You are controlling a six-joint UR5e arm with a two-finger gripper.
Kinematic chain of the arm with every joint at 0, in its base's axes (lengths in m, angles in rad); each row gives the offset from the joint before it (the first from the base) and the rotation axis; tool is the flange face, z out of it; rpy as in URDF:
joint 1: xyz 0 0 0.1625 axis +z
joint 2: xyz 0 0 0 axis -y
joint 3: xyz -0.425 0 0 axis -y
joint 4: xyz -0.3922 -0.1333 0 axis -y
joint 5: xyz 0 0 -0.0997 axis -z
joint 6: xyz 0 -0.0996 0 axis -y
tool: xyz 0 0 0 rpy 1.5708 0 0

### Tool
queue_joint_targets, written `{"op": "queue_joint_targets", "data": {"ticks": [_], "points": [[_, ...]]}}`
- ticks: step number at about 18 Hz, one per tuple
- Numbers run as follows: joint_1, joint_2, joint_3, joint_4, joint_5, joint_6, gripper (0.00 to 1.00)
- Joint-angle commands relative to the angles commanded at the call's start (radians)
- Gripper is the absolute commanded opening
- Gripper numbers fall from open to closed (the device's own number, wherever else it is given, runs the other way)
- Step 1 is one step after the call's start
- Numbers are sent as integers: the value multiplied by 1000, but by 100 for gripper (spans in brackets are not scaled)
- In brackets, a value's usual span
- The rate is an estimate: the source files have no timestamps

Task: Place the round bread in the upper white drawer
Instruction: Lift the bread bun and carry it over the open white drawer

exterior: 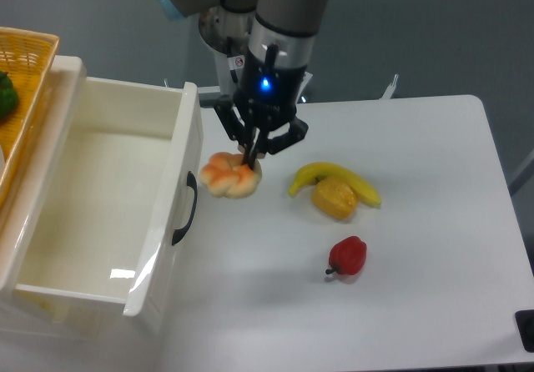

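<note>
— Where is the bread (227, 175) seen?
— It is pinched at the gripper (250, 165) tips, a pale tan, orange-tinted, lobed bun hung just below them.
— And the drawer (100, 213)?
— It is seen open on the left of the view, glossy white, deep-walled, black-handled.

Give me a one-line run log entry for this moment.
phase: carrying | tool: shut on round bread | bread: lifted beside upper white drawer front, not yet inside | drawer: open | untouched: banana, red pepper
</note>
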Motion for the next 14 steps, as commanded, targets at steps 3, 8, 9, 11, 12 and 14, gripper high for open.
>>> {"op": "queue_joint_targets", "data": {"ticks": [3,8,9,11,12,14], "points": [[-18,31,-11,0,-8,-34,0],[-83,34,-17,-2,-2,-43,0],[-97,32,-18,-2,0,-45,0],[-117,28,-20,-2,3,-46,0],[-127,28,-25,-3,3,-46,0],[-155,35,-55,2,7,-40,0]]}}
